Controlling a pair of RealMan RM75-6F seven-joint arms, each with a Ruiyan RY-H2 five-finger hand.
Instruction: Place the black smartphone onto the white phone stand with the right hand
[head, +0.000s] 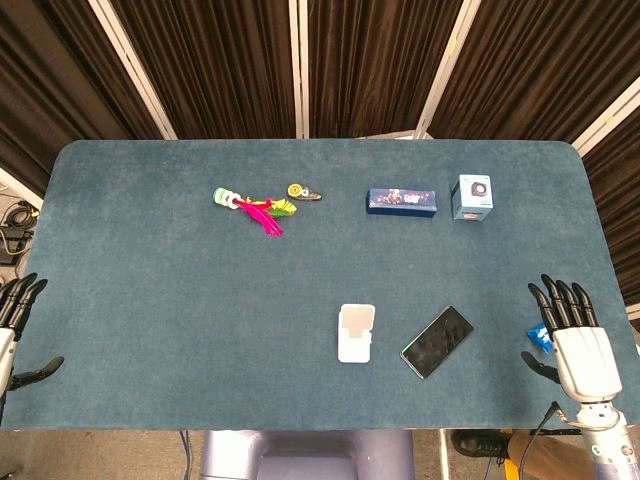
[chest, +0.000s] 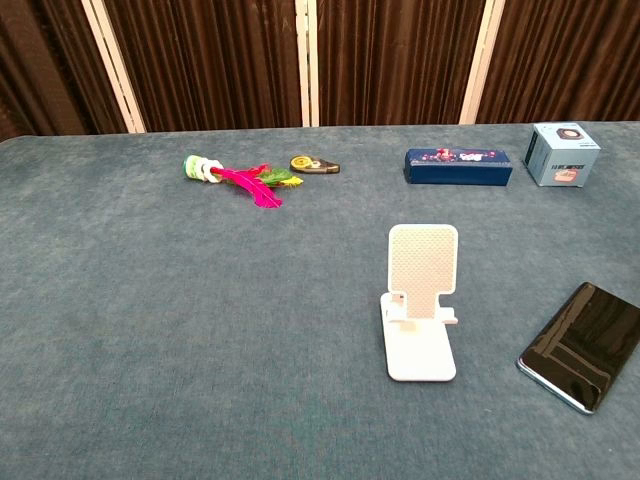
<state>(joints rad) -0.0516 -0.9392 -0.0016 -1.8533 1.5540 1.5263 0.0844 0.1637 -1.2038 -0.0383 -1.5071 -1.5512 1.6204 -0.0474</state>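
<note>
The black smartphone (head: 438, 341) (chest: 585, 344) lies flat on the blue-grey table, screen up, just right of the white phone stand (head: 356, 331) (chest: 420, 300). The stand is upright with nothing on it. My right hand (head: 573, 342) hovers at the table's front right edge, fingers spread and holding nothing, well right of the phone. My left hand (head: 15, 318) shows at the far left edge, fingers apart and holding nothing. Neither hand appears in the chest view.
At the back lie a shuttlecock with pink and green feathers (head: 256, 209) (chest: 236, 176), a small correction tape, a dark blue long box (head: 400, 201) (chest: 458, 166) and a light blue cube box (head: 471, 197) (chest: 562, 153). A small blue object (head: 540, 337) sits by my right hand.
</note>
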